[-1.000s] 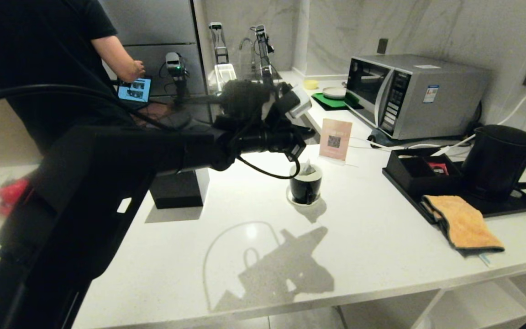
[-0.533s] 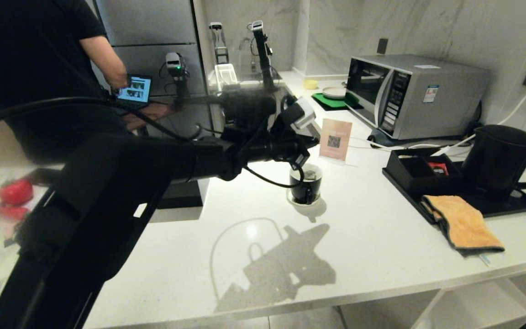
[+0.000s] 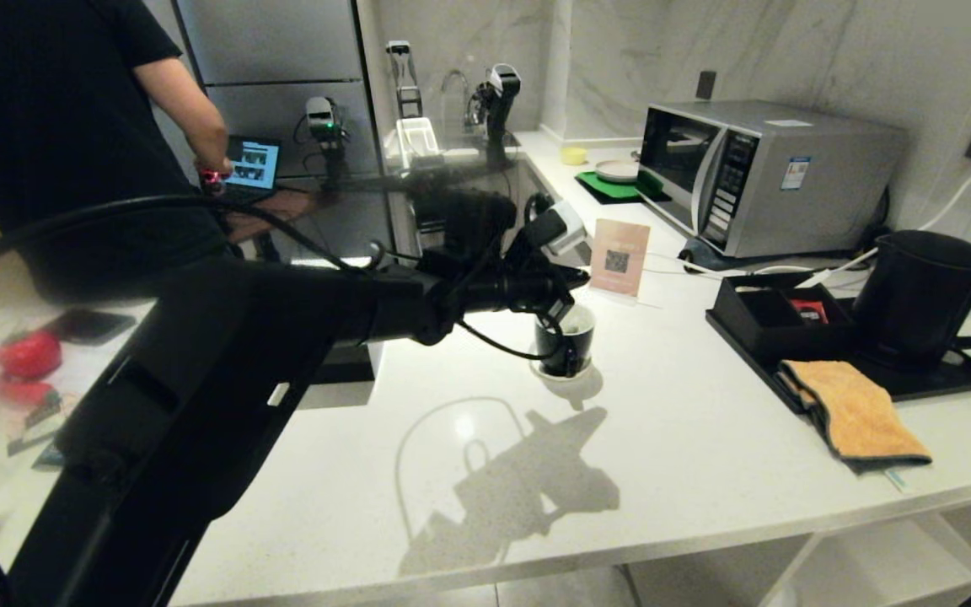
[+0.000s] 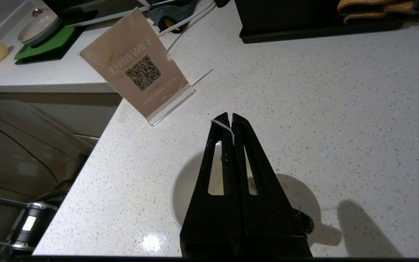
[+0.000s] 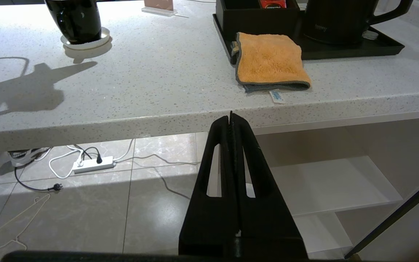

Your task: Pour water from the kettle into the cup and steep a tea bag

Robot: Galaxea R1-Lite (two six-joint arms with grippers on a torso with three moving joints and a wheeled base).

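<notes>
Speckled white countertop (image 3: pixel 688 438) backed by marble wall (image 3: pixel 873 59) bears microwave (image 3: pixel 768 173).

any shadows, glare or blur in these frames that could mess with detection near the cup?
Head view: the left arm's hard shadow falls on the countertop short of the cup; the background person is fairly sharp. Left wrist view: a bright glare spot beside the saucer. Right wrist view: the same shadow; cup sharp.
</notes>
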